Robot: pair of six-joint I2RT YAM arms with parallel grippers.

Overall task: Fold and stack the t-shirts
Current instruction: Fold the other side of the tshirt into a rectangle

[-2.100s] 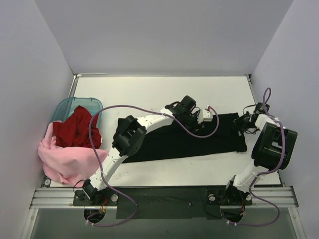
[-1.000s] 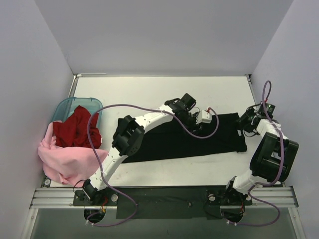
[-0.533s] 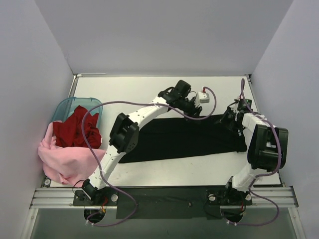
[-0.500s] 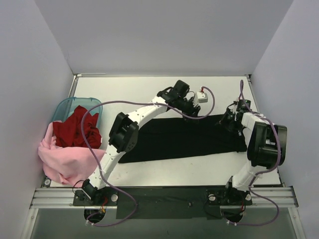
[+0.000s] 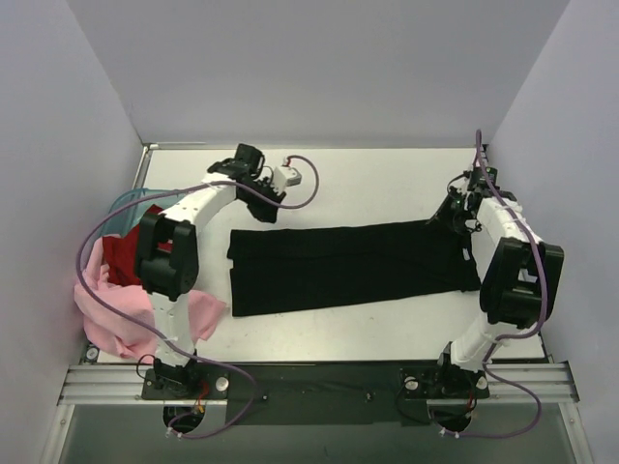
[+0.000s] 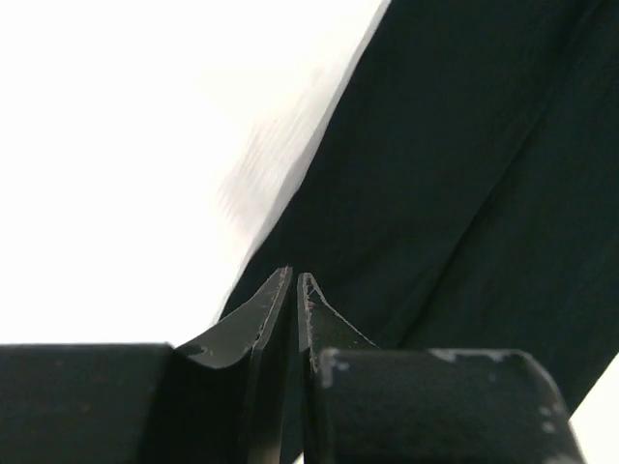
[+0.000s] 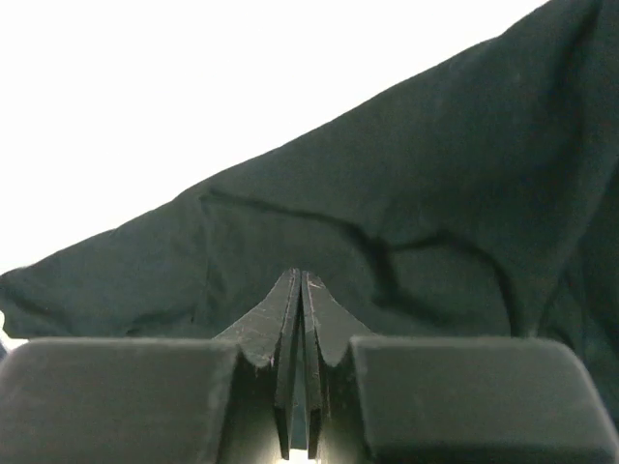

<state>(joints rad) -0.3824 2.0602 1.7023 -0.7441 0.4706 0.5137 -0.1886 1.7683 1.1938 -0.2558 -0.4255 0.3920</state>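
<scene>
The white surface [image 5: 368, 184] holds a long black t-shirt [image 5: 353, 266], folded into a strip across the middle. A pink t-shirt [image 5: 102, 304] lies bunched at the left edge. A red t-shirt [image 5: 121, 261] sits in a teal tub [image 5: 121, 203]. The left hand [image 6: 295, 276] is pinched tight on nothing, near the black shirt's far left corner. The right hand [image 7: 299, 275] is pinched tight too, by the far right corner.

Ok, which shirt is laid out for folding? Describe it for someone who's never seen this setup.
Start from the white table and look across its middle. The black t-shirt lies there flat, as one long, wide band. The red t-shirt and pink t-shirt, by contrast, sit crumpled at the left edge, the red one in the teal tub.
</scene>
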